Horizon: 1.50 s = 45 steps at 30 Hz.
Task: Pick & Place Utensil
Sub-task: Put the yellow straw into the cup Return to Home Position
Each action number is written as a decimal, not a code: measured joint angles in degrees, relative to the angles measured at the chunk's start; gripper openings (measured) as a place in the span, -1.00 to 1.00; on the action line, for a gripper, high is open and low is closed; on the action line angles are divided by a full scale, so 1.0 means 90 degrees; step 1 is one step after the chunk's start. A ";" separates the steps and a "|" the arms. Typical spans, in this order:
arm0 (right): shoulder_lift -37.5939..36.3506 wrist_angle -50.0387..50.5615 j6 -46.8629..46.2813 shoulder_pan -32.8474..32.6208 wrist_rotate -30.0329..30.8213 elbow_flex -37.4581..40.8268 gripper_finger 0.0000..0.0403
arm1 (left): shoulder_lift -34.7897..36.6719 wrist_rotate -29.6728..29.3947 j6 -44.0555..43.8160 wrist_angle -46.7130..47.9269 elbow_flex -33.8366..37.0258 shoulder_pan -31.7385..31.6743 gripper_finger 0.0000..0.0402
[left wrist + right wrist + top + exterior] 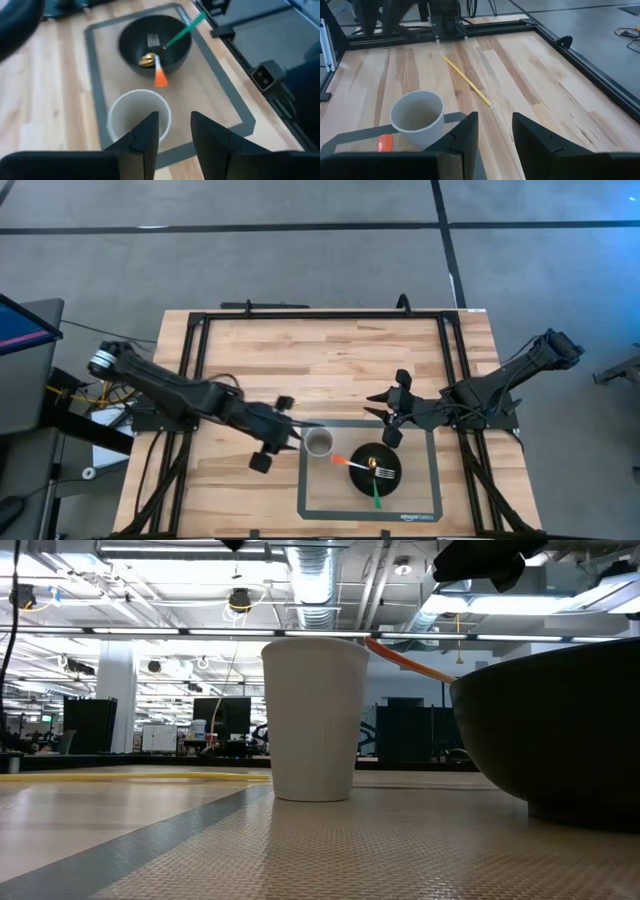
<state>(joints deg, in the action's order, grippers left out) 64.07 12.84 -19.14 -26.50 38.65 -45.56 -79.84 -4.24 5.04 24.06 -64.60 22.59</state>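
A black bowl (pixel 375 467) stands on a grey-bordered mat (pixel 432 480). In it lie a fork with an orange handle and a gold spoon with a green handle; both handles stick out over the rim. A white paper cup (pixel 318 443) stands upright on the mat beside the bowl. My left gripper (pixel 296 432) hovers open just left of the cup, which shows below its fingers (pixel 175 125). My right gripper (pixel 385 412) hovers open above the mat's far edge, facing the cup (pixel 417 115). Neither holds anything.
A thin yellow stick (pixel 467 82) lies flat on the wood left of the cup, under my left gripper. Black rails (pixel 320 315) frame the tabletop. Bare wood lies toward the far edge (pixel 320 360). In the low view the cup (pixel 315 720) and bowl (pixel 555 730) stand close together.
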 joint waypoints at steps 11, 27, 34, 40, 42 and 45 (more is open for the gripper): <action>0.0000 -0.0007 -0.0044 0.0000 0.0016 0.0000 -0.44 | 0.1757 -0.1184 -0.1342 0.0317 0.1983 -0.0694 -0.45; 0.0000 -0.0004 -0.0102 0.0000 0.0019 0.0000 -0.44 | 0.0741 -0.0883 -0.1618 -0.4041 0.4795 -0.2208 -0.49; 0.0000 -0.0003 -0.0100 0.0000 0.0019 0.0000 -0.44 | -0.0455 -0.0815 -0.1785 -0.4601 0.4867 -0.2195 -0.53; 0.0000 0.0000 -0.0100 0.0000 0.0019 0.0000 -0.44 | -0.1059 -0.0943 -0.1783 -0.5117 0.4853 -0.2191 -0.53; 0.0000 0.0000 -0.0100 0.0000 0.0019 0.0000 -0.44 | -0.1072 -0.0937 -0.1781 -0.5218 0.4853 -0.2195 -0.54; 0.0000 0.0000 -0.0100 0.0000 0.0019 0.0000 -0.44 | -0.0856 -0.0874 -0.1786 -0.5111 0.4862 -0.2198 -0.58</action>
<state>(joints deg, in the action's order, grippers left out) 64.07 12.84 -20.03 -26.50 38.83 -45.56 -87.54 -12.10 -11.03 -21.94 -20.84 2.80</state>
